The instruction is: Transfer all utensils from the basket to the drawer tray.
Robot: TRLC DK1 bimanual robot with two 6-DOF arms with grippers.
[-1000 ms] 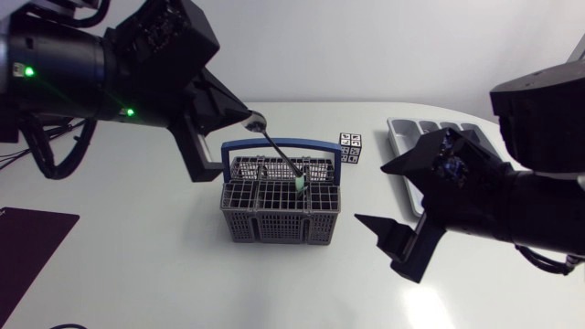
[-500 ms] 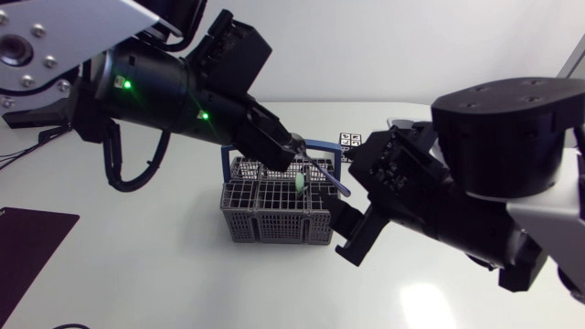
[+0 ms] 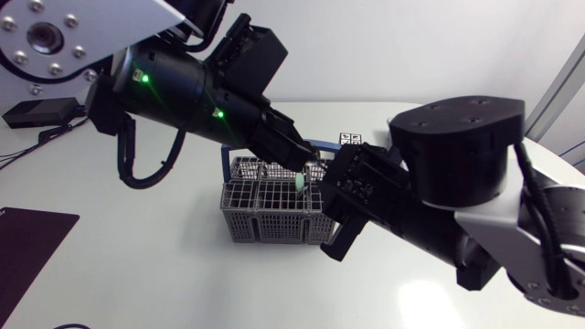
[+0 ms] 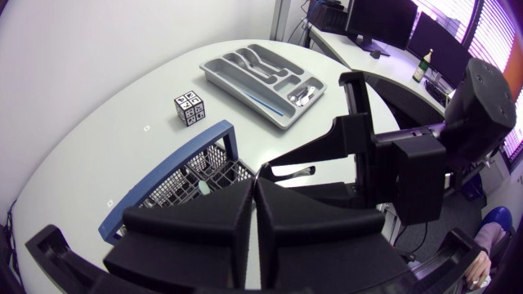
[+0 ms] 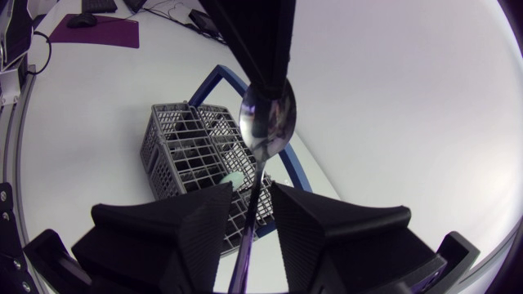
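A metal spoon hangs above the grey basket with the blue handle. My left gripper is shut on the tip of its bowl, and in the right wrist view it comes down onto the spoon from above. The spoon's handle runs down between the fingers of my right gripper, which stand close on either side with a small gap showing. In the head view both grippers meet over the basket's right half, the left gripper just above the right gripper. A green-handled utensil stands in the basket. The grey drawer tray holds some cutlery.
A small black-and-white patterned cube sits on the table between the basket and the tray. A dark purple mat lies at the table's near left edge. My two arms crowd the space above the basket.
Both arms have swung in over the basket and met there. The left gripper carried the spoon to the right gripper, whose fingers have narrowed around the handle.
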